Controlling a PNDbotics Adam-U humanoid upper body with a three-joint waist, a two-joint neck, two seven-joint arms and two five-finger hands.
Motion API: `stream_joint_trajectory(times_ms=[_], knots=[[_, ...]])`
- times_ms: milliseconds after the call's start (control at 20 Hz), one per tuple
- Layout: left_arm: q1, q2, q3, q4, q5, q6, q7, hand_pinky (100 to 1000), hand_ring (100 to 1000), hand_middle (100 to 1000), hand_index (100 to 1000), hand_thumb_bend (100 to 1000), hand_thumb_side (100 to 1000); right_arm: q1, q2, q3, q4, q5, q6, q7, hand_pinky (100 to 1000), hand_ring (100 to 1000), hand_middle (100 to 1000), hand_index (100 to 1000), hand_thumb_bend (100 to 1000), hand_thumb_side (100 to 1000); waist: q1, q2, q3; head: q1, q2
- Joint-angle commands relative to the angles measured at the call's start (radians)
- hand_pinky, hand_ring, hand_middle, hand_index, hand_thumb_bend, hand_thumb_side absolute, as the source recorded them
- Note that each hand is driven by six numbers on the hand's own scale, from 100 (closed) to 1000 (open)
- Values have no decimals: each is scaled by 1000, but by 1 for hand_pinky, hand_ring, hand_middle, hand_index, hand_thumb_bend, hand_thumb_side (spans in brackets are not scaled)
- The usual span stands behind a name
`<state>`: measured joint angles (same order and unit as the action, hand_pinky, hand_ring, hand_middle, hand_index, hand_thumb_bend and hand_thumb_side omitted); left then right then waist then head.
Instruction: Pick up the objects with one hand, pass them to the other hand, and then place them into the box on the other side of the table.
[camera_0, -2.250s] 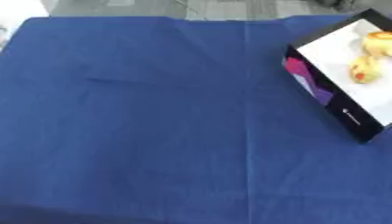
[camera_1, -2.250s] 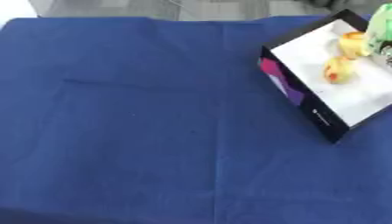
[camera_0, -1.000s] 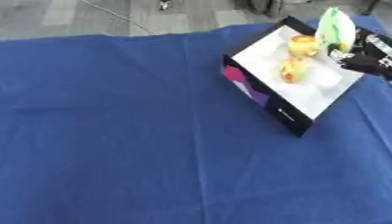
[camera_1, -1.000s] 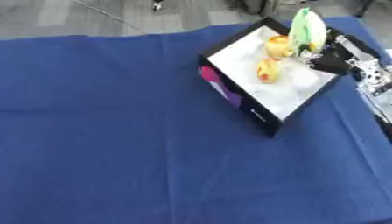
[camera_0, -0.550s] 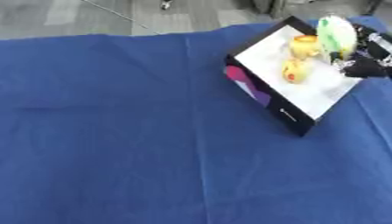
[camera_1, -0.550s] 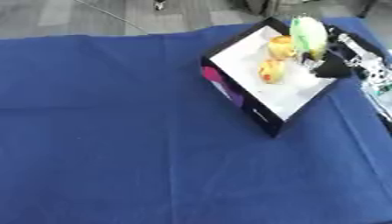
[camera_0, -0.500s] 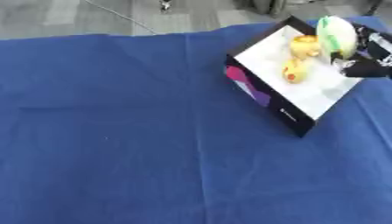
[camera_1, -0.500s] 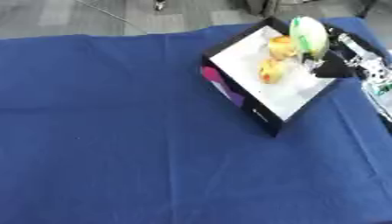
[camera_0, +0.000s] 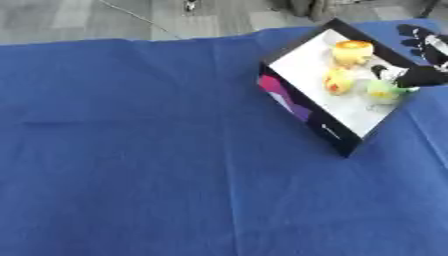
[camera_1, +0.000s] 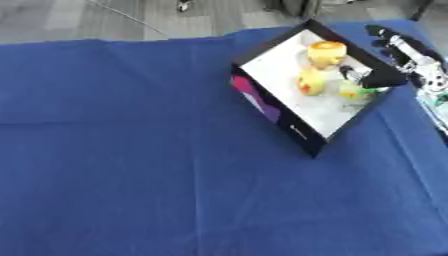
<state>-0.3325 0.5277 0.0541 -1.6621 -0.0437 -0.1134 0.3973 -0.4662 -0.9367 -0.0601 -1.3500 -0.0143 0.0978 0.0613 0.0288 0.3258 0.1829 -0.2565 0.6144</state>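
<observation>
A black box (camera_0: 300, 113) with a white inside and a pink and purple pattern on its wall stands askew at the table's far right. In it lie a yellow-orange object (camera_0: 353, 50), a second yellow one (camera_0: 338, 81), and a green object (camera_0: 381, 91) near the right wall. My right hand (camera_1: 404, 52) reaches in from the right edge over the box's right rim. Its fingers are spread and straight, and its thumb (camera_0: 418, 77) points at the green object, right beside it. Whether they touch I cannot tell. My left hand shows in neither view.
A blue cloth (camera_0: 140, 150) with faint fold lines covers the whole table. Grey floor (camera_0: 131, 17) shows beyond the far edge. The table's far edge runs close behind the box.
The green object, held upright over the box's far side before, now lies low inside the box. The right hand's fingers have spread. The camera has shifted.
</observation>
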Motion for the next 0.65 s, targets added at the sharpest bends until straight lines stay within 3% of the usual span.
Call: stream_joint_trajectory(times_ms=[50,150,200,250,400,500,650], knots=[[-3,27,6,-19,5,2,4,946,805,793,979,144,776,-16,-49,-11,-11,-7,4,0,1000,1000,1000,1000,298,130,-1,-19,-2,3,3],[-2,26,6,-20,5,1,5,946,805,793,979,145,775,-24,-40,-15,-18,-41,6,-3,1000,1000,1000,1000,100,100,0,-19,-3,5,1],[-1,26,7,-21,5,1,5,946,804,793,978,145,775,-25,-36,-18,-29,-74,6,-12,1000,1000,1000,1000,100,100,0,-19,-3,7,1],[0,25,8,-21,4,1,6,946,804,792,978,144,775,-26,-29,-23,-47,-124,1,-32,1000,1000,1000,1000,100,444,0,-18,-3,10,2],[4,21,12,-22,4,1,9,942,800,790,972,144,773,-22,2,-37,-130,-322,-45,-115,1000,1000,1000,1000,100,591,1,-18,-5,31,9],[6,15,16,-23,4,2,13,938,797,788,968,142,774,-10,31,-48,-196,-449,-78,-135,1000,1000,1000,1000,100,616,-1,-18,-3,72,16],[9,6,27,-24,8,3,18,934,793,790,967,140,778,26,71,-66,-297,-533,-117,-97,1000,1000,1000,1000,100,594,-4,-17,0,135,30]])
